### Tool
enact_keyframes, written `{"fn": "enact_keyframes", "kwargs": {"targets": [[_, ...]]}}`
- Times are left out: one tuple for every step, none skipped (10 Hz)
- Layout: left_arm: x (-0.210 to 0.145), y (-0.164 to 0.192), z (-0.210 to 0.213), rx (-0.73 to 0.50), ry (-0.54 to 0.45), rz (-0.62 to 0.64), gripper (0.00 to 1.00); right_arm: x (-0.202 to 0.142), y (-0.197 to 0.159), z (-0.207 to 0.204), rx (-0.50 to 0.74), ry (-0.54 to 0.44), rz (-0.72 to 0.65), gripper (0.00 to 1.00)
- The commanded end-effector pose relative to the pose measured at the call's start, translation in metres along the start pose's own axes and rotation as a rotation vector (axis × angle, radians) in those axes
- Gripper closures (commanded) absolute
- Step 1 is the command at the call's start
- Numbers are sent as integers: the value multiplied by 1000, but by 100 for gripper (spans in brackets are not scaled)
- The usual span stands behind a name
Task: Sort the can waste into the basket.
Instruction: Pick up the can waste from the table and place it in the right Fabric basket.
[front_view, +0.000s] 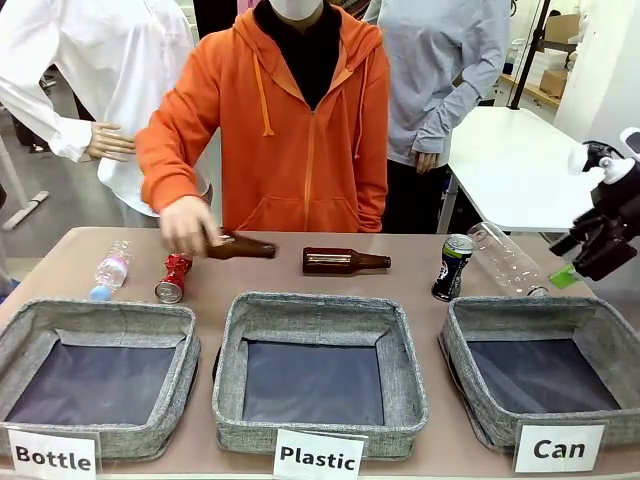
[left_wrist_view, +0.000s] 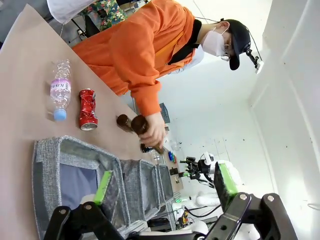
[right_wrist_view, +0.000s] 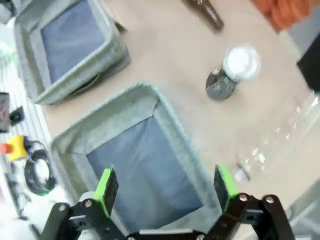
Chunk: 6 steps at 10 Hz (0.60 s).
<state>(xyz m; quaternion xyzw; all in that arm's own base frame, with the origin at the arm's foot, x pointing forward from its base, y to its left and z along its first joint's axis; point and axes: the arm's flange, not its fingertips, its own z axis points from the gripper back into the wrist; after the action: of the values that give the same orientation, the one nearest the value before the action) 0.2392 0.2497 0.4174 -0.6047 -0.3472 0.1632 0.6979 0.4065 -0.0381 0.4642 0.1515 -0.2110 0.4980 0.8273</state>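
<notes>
Meanwhile right claw (right_wrist_view: 165, 181) hangs wide open, empty, over Can basket (right_wrist_view: 172, 127), apparently poised for black can (right_wrist_view: 227, 75) nearby; left claw (left_wrist_view: 164, 181) equally agape, empty; red can (front_view: 173, 277) well apart.

Clear plastic bottle (front_view: 505, 258): laid on its side on the table (front_view: 400, 290), just beside the right pincer (front_view: 568, 265).
Brown glass bottle (front_view: 342, 262): laid flat, well apart from that pincer.
Second brown bottle (front_view: 240, 246): found farther off again.
Water bottle (front_view: 110, 270), pink label, blue cap: laid farthest from the pincer.
Plastic-signed basket (front_view: 320, 300): set well apart from the pincer.
Bottle-signed basket (front_view: 100, 310): set beyond that, farther still.
</notes>
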Motion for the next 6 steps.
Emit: {"fn": "enact_keyframes", "kwargs": {"targets": [[1, -1, 0, -21, -8, -26, 0, -6, -46, -1, 52, -77, 172, 0], [0, 0, 0, 0, 0, 0, 0, -7, -63, -2, 76, -123, 256, 0], [-1, -36, 28, -121, 9, 81, 0, -8, -79, -6, 101, -172, 331, 0], [4, -72, 65, -143, -32, 4, 0, -11, -99, -14, 98, -213, 389, 0], [7, -100, 90, -158, -70, -64, 0, -15, -117, -22, 87, -231, 410, 0], [6, -118, 106, -202, -88, -86, 0, -22, -134, -30, 68, -218, 435, 0]]}}
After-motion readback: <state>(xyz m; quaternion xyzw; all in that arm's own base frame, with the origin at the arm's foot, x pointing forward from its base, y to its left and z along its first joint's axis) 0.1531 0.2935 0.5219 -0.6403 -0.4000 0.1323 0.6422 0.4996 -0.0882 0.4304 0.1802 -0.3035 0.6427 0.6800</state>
